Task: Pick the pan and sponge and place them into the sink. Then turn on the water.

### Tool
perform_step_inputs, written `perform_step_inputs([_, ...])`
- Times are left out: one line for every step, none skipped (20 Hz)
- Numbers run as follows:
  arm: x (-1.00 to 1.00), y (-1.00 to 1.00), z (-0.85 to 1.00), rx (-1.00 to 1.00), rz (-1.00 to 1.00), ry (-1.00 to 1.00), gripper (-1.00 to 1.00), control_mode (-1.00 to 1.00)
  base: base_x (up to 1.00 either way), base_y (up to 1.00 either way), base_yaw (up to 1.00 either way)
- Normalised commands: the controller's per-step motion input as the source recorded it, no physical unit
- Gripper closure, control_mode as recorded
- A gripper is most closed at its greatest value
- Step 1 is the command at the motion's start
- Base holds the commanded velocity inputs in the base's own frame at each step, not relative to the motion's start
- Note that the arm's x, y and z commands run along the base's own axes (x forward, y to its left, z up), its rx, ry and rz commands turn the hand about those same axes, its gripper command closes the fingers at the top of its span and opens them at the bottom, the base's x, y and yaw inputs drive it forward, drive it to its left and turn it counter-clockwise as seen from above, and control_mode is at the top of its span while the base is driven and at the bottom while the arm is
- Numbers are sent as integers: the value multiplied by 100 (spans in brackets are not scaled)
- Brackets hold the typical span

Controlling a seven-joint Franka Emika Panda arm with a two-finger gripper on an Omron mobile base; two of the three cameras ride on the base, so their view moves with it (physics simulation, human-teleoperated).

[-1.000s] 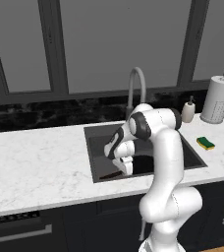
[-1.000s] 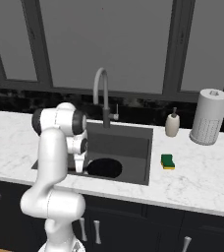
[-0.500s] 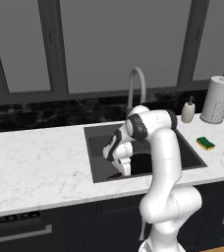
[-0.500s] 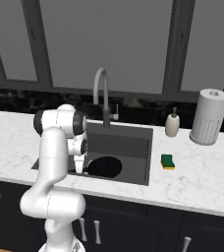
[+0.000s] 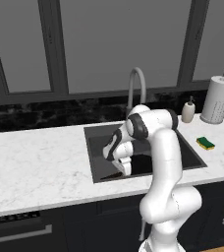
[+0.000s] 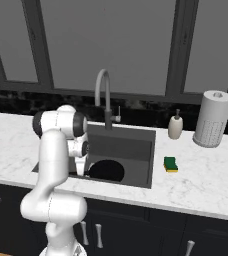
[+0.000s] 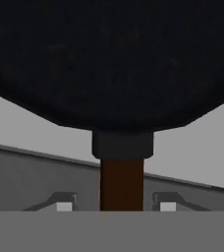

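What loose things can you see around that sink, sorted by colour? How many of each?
Black: 1, the pan in the sink
Yellow and green: 1, the sponge on the counter
Cream: 1, the soap bottle
White: 1, the paper towel roll
Total: 4

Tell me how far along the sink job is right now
Done, it seems: the small round black frying pan lies in the dark grey recessed sink. In hand: the gripper is down in the basin, its fingertips standing apart on either side of the pan's reddish-brown handle, apparently letting go. Left: the yellow and green sponge sits on the marble counter right of the sink, and no water runs from the grey gooseneck faucet.
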Motion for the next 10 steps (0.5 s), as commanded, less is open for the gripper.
perform_step_inputs([0,0,54,0,4,-1,-100,-100,0,0,0])
perform_step_inputs([0,0,67,0,2,0,-100,-100,0,0,0])
perform_step_inputs([0,0,77,-1,1,0,-100,-100,0,0,0])
perform_step_inputs([0,0,86,-1,0,0,-100,-100,0,0,0])
perform_step_inputs([0,0,97,-1,0,0,-100,-100,0,0,0])
perform_step_inputs([0,0,100,-1,0,0,-100,-100,0,0,0])
perform_step_inputs([0,0,100,0,0,0,-100,-100,0,0,0])
perform_step_inputs([0,-1,100,0,0,0,-100,-100,0,0,0])
perform_step_inputs([0,-4,100,0,0,0,-100,-100,0,0,0])
perform_step_inputs([0,-5,100,0,0,0,-100,-100,0,0,0])
